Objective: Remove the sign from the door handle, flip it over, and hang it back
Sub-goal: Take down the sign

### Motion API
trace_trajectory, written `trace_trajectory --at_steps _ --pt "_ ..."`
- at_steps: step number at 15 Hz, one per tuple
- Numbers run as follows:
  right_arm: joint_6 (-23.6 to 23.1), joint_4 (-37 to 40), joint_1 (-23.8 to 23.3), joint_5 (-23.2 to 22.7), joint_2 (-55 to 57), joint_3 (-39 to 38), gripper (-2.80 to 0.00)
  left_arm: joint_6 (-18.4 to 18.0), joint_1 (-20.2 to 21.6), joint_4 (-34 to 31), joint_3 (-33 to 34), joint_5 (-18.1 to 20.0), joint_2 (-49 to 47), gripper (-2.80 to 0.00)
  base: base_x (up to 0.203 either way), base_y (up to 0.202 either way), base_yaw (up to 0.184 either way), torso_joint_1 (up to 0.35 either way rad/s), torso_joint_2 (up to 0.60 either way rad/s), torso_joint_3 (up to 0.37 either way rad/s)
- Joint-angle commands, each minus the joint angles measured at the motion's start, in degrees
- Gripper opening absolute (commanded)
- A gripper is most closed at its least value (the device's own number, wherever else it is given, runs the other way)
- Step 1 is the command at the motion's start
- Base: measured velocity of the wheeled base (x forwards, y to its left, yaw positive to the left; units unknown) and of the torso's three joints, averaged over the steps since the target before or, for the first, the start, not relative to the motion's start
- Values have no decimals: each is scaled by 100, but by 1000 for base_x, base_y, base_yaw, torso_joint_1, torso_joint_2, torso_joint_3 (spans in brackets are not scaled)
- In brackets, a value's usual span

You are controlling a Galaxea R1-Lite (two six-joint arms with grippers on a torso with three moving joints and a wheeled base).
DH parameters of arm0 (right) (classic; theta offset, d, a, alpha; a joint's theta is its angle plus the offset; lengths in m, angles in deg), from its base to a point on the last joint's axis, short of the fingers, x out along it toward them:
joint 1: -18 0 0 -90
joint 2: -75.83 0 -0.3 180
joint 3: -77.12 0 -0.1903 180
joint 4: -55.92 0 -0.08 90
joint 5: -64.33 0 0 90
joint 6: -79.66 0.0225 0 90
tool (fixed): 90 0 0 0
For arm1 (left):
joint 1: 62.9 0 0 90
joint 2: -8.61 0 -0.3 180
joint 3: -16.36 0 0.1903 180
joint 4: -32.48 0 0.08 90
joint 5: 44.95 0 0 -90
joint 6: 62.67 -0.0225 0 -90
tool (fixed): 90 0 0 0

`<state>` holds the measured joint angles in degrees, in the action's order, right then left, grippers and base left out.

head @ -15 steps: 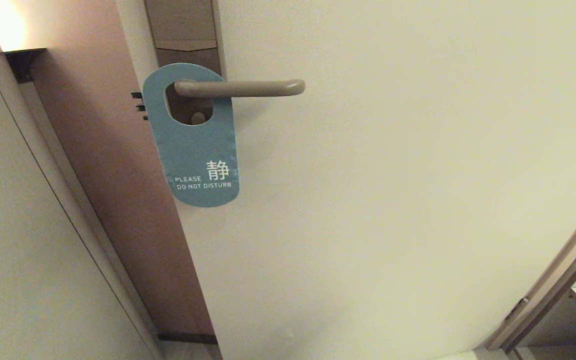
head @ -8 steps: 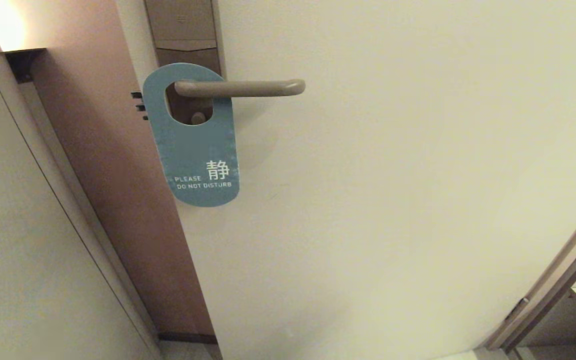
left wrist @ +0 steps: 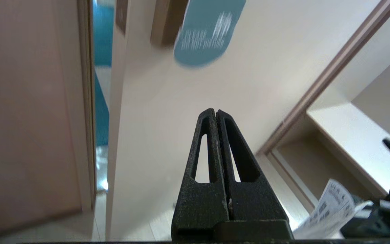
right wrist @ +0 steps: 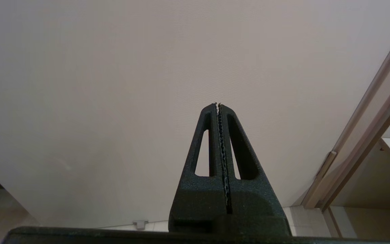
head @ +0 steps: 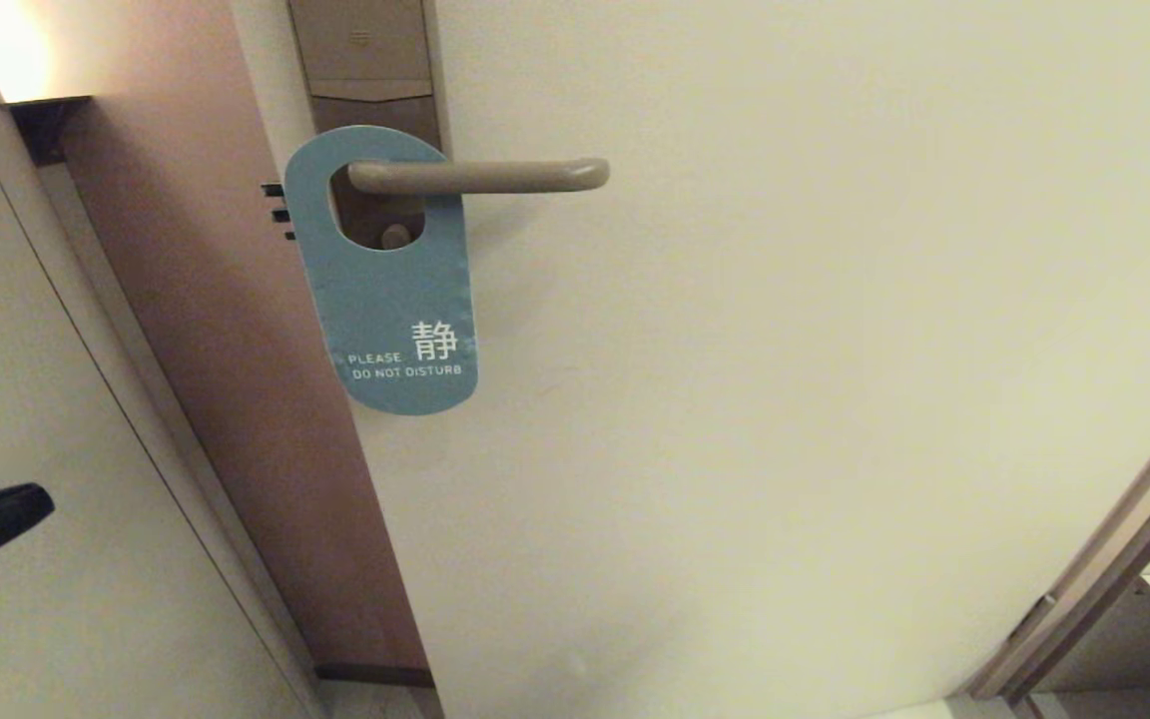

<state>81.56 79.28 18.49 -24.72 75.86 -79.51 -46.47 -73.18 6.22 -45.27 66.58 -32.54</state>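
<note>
Across the pale door (head: 785, 350), which is filling most of what I can see, nothing is being touched yet. Up at its left edge the tall brown lock plate (head: 367, 70) is carrying the door handle (head: 480, 176), a level beige lever reaching out to the right. Off that lever the sign (head: 390, 300) is hanging by its oval hole, blue face outward and showing "PLEASE DO NOT DISTURB", its body dangling below the lever and lying close to the door. Low at the far left, well apart from it, the left gripper (head: 31, 502) is just poking into sight with its two fingers pressed together and nothing between them; the right gripper (right wrist: 217, 104) is sitting idle facing bare door, likewise closed on nothing. To my eye the sign is looking like thin card: very light, flat, fairly stiff but easy to bend or crease, and likely to swing on the lever when nudged. I am judging the lower rounded edge, clear of the handle, to be the best place to pinch it, after the fingers part, then sliding it rightward off the lever's tip.
</note>
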Motion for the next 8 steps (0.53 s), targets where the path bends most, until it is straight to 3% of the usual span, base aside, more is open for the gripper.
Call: trace_trajectory --at_steps 1,3,6,8 --pt "3 0 4 2 -2 0 -280 16 -1 29 159 112 -111 -280 0 0 0 0 0 0" --pt "3 0 4 2 -2 0 -280 230 -1 118 185 489 -112 -280 0 0 0 0 0 0" --pt "3 0 4 2 -2 0 -280 633 -1 619 182 681 -114 -280 0 0 0 0 0 0" --pt "3 0 -2 2 -2 0 -280 619 -1 664 172 982 -134 -280 0 0 0 0 0 0"
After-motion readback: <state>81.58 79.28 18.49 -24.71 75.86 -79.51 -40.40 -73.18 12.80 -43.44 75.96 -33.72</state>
